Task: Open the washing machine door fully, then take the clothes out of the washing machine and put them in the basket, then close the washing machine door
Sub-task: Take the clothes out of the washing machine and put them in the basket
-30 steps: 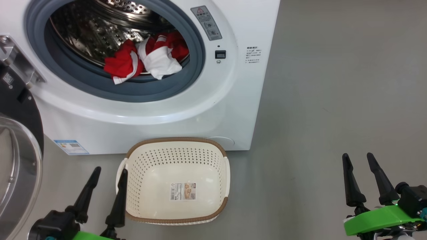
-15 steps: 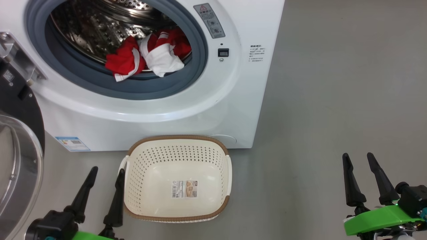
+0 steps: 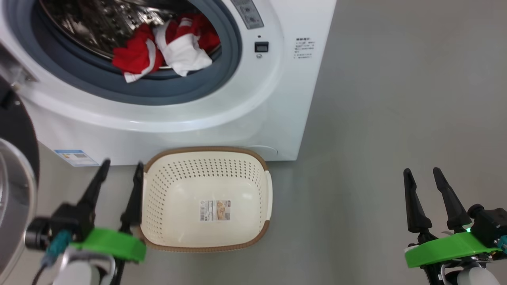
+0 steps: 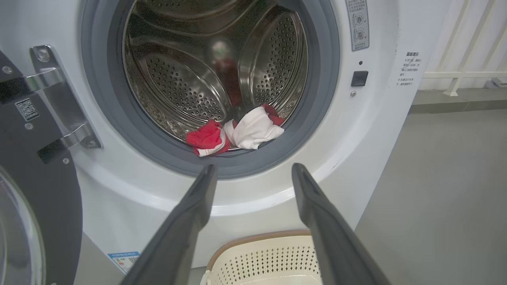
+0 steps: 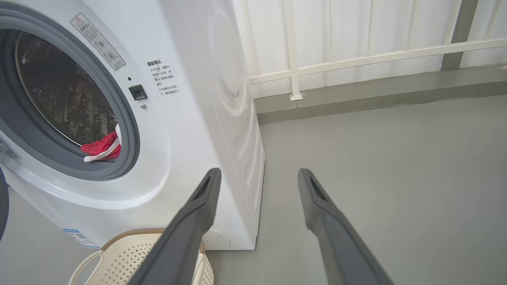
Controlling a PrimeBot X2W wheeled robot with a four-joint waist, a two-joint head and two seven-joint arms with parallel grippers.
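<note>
Smooth grey floor (image 3: pixel 376 99) underfoot. Off to the side, the right wrist view picks up a white panelled wall (image 5: pixel 356 27) with a white railing (image 5: pixel 356 59) above a low grey kerb (image 5: pixel 376 93).

The washing machine (image 3: pixel 253 111) stands on that floor. The washing machine door (image 3: pixel 18 138) is swung wide to the robot's left, with its black rim and glass bowl at the left edge of the head view. Inside, the clothes (image 3: pixel 158 49) sit in a red and white heap at the front lip of the steel drum (image 4: pixel 190 71), with a white flap spilling onto the grey gasket (image 3: pixel 158 87).

The basket (image 3: pixel 206 150) is on the floor right in front of the machine, its far rim up against the base; I can't tell whether they touch. A sticker (image 3: pixel 216 209) shows on its bottom, and a small blue label (image 3: pixel 75 157) marks the machine's lower corner.

The left tool (image 3: pixel 122 163) has its fingers spread and grasps nothing. It hangs just beside the basket's left side, its inner finger crossing the handle there in the head view; contact I can't call. In its own wrist view the fingers point up at the drum mouth, the clothes above and between the tips, well apart from them.

The right tool (image 3: pixel 420 171) is also released, fingers parted and empty. It is over bare floor, well to the right of the basket and the machine, far from the clothes.
</note>
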